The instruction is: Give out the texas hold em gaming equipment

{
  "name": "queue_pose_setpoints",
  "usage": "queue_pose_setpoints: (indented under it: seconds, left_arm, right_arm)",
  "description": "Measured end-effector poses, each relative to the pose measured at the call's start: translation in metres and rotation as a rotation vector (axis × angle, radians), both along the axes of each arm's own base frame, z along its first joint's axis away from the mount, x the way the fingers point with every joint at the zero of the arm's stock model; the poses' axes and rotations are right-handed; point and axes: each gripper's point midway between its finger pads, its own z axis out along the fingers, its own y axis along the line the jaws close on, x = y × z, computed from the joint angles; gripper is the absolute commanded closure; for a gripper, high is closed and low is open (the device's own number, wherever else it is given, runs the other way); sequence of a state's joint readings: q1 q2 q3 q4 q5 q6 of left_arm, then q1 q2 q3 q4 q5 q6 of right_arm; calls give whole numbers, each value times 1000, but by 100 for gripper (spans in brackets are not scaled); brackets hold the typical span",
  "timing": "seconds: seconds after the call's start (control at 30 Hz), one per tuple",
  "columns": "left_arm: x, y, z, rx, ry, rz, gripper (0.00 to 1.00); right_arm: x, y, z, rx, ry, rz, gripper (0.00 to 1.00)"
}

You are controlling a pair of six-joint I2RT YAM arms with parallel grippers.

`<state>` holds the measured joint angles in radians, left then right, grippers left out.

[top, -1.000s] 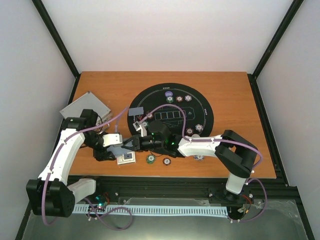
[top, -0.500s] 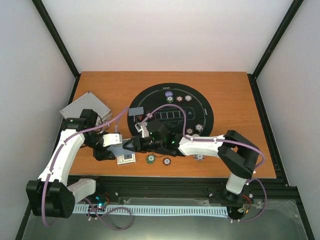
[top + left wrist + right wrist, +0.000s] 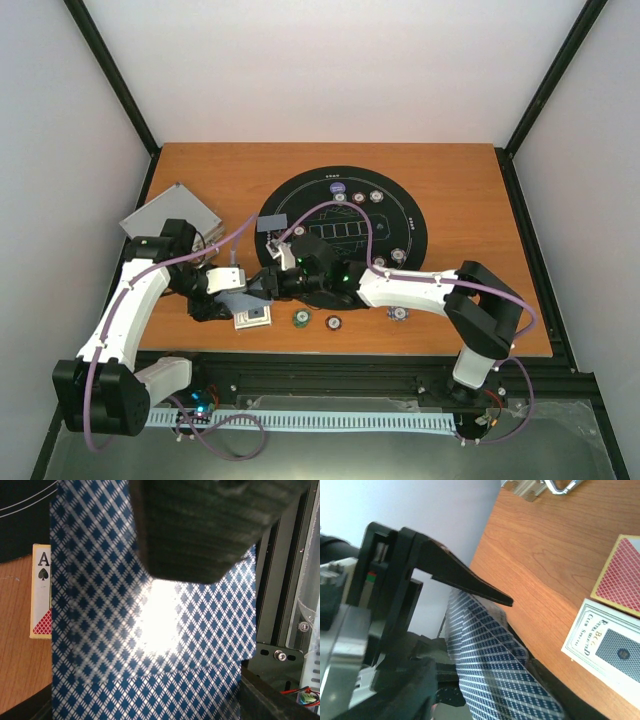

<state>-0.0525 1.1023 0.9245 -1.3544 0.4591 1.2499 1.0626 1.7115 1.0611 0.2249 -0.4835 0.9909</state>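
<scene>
1. Playing cards (image 3: 100, 630), a blue-checked stack, sit right between the two arms at the near left of the table (image 3: 460, 200), just off the near-left rim of the mat (image 3: 405, 215).
2. Left gripper (image 3: 230, 299) is clenched on that stack; in its wrist view one dark finger (image 3: 200, 530) lies flat across the top card.
3. Right gripper (image 3: 263, 286) reaches in from the right and meets the same stack end-on. Its fingers are spread, the cards lying in the gap, and the upper finger (image 3: 470, 582) hangs over the top card. Released, by the look of it.
4. Just near of the stack, a red card box (image 3: 620, 575) lies flat on the wood with a white printed card (image 3: 602, 647) beside it; the left wrist view catches an ace of spades on the box's side.
5. Along the near edge, off the mat: a green chip (image 3: 299, 318), a brown chip (image 3: 333, 322) beside it, and a blue-and-white chip (image 3: 398, 313) further right, partly under the right arm.
6. On the mat, a cluster of four chips (image 3: 358, 198) lines the far side and two more chips (image 3: 398, 255) sit at the near right.
7. One grey-backed card (image 3: 271, 223) rests face down on the mat's left edge.
8. Silver case (image 3: 170, 212) lies at the far left, well apart from the mat.
</scene>
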Motion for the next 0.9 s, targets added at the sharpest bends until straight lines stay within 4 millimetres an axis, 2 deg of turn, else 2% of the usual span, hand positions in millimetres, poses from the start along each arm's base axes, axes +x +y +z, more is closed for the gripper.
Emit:
queue_pose_setpoints:
  seconds: [0.13,0.23,0.53,0.77,0.9]
  left_arm:
    - [0,0,0,-1,0,0,99]
    - [0,0,0,-2,0,0,99]
    - [0,-3,2,-21,2,0,99]
    - [0,-4,1,-25,20,13,99]
    - [4,-6,3,-37,39,27,99]
  right_arm:
    - [-1,-4,-4,-29,-4,4,31]
    - [-1,-9,-5,-42,-2,1,28]
    - [0,-15,-3,-47,2,-5,28]
    - [-7,-26,-16,-80,33,-9,29]
    - [-11,-33,-17,-80,51,-17,33]
